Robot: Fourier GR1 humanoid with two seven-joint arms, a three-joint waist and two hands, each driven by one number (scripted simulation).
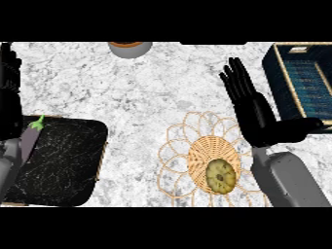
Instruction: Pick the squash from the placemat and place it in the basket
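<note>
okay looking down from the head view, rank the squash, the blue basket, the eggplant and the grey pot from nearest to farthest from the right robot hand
From the right robot hand:
1. Basket, just to its right at the counter's right edge.
2. Squash, below it on the woven placemat.
3. Grey pot, at the top edge, to its left.
4. Eggplant, far left on the black tray.

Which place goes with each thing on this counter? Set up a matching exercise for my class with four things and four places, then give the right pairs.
Things:
1. squash
2. basket
3. eggplant
4. right hand

Places:
A. at the left, on the edge of the dark tray
B. on the woven placemat, near the bottom
C. at the far right of the counter
D. open, between the placemat and the basket

Pairs: 1-B, 2-C, 3-A, 4-D
</note>
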